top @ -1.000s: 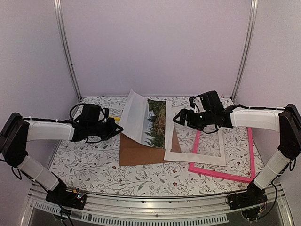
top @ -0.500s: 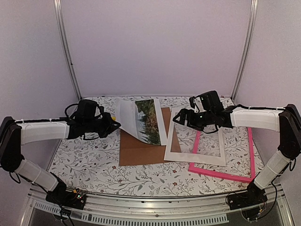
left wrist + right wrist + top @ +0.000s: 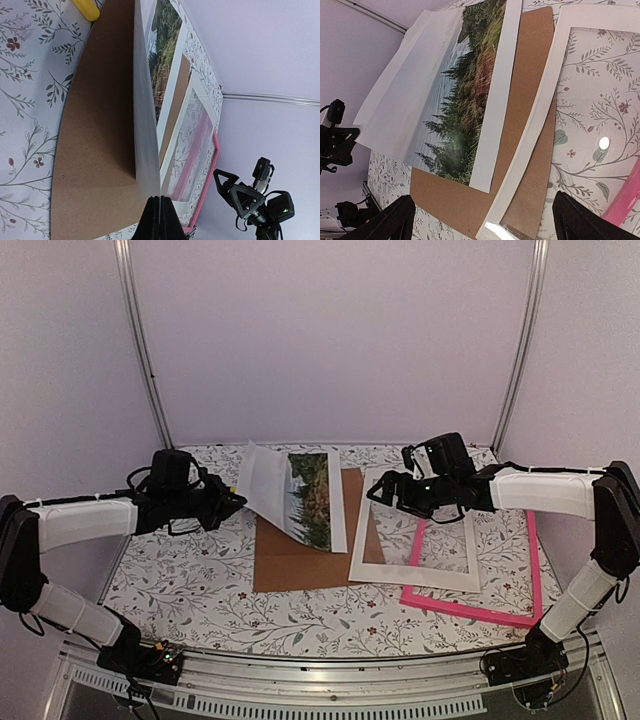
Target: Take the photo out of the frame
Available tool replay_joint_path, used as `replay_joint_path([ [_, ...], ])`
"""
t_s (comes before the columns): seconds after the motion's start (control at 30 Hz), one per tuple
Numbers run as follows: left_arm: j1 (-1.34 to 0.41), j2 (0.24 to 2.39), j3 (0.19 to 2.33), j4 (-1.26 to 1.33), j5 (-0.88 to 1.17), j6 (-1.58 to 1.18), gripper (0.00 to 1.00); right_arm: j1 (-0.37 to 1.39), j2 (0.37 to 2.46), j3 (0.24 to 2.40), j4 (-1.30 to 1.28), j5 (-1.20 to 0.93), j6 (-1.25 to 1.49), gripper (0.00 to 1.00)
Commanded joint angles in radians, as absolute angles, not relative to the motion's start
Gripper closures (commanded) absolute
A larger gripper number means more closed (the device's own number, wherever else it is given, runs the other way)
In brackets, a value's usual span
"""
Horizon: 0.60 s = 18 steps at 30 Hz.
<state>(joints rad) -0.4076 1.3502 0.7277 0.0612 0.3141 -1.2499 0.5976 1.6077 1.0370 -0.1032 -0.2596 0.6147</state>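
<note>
Pinching the white margin of the photo point(image 3: 300, 495), the left gripper point(image 3: 160, 210) is closed flat, with nothing but paper between its fingers. From the jaws the sheet bows upward and runs to the right, toward the middle of the tabletop point(image 3: 180, 590) near its rear edge. Its far long edge rests on the brown backing board point(image 3: 300, 565). The frame point(image 3: 470, 609) lies well apart along the right edge, with a white mat point(image 3: 410, 575) overlapping it. The right gripper point(image 3: 383, 490) hovers above that mat, spread wide and empty. Neither arm is plainly the nearer one. The photo shows dark trees under pale sky inside a broad white border, and it looks limp enough to sag when carried.
</note>
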Motion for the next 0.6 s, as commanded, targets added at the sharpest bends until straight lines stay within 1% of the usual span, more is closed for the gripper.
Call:
replay_joint_path([
  [0.0,-0.361,1.343,0.713,0.067,0.368,-1.28,1.0,0.605,1.618,1.037,-0.081,-0.276,0.624,0.01],
  [0.37,-0.33,1.363,0.654,0.129,0.512,-1.448,1.0,0.606,1.646,1.033,-0.071,-0.305,0.64,0.01],
  [0.57,-0.328,1.36,0.626,0.15,0.543,-1.494,1.0,0.608,1.675,1.016,-0.04,-0.36,0.658,0.01],
])
